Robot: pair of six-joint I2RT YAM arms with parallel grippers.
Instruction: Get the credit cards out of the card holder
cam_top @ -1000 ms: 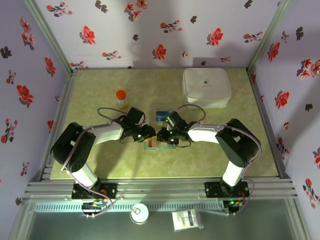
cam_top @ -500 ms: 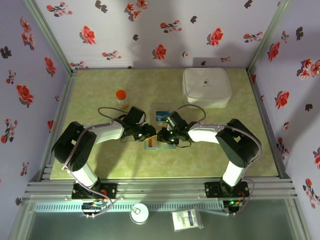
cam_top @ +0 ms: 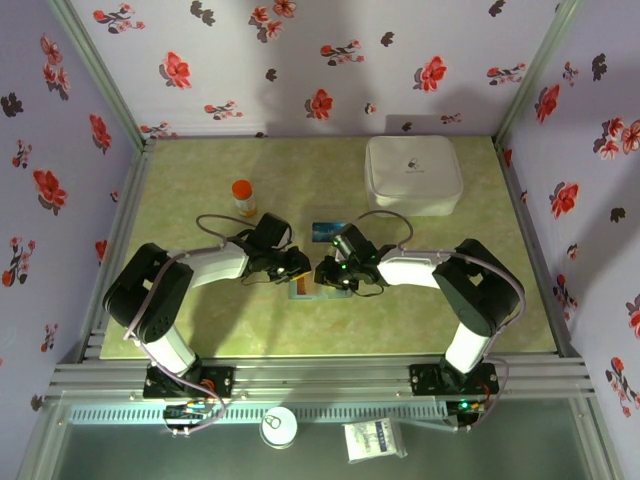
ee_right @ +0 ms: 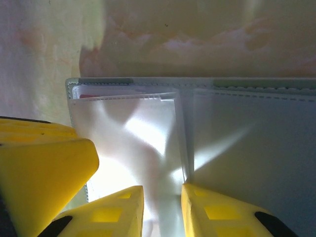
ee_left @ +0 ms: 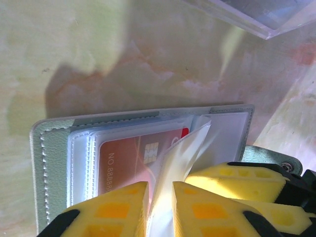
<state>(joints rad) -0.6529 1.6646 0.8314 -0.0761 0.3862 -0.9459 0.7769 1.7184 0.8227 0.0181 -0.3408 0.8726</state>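
Partly closed, at the left end effector (ee_left: pixel 160 197), on a clear sleeve (ee_left: pixel 180 153) of the card holder (ee_left: pixel 49 163), with the two yellow fingers (ee_left: pixel 116 207) drawn nearly together and the thin leaf standing up in the slit between them. Just behind that leaf, flat in its own pocket, with a gold chip and pale digits facing up on the red credit card (ee_left: pixel 128 158).

Opposite, at the right end effector (ee_right: pixel 162 202), likewise pressed to a narrow gap on a clear leaf beside the holder's centre fold, with a red sliver peeking from the pocket along the left panel's top edge. Just beside that panel's outer edge, a yellow finger of the left arm.

Spread open in two panels, flat on the green marbled worktop (cam_top: pixel 330 160), near its middle, beneath the two wrists meeting nose to nose.

Just beyond the pair, on the far side, out of the holder and lying apart in a clear plastic box: the blue-teal credit card (cam_top: pixel 325 231).

Farther out, upright toward the far left, a small orange bottle (cam_top: pixel 243 197); at the far right corner, a large white case (cam_top: pixel 413 173) with rounded corners.

All around, pale walls (cam_top: pixel 470 40) papered with red flowers.
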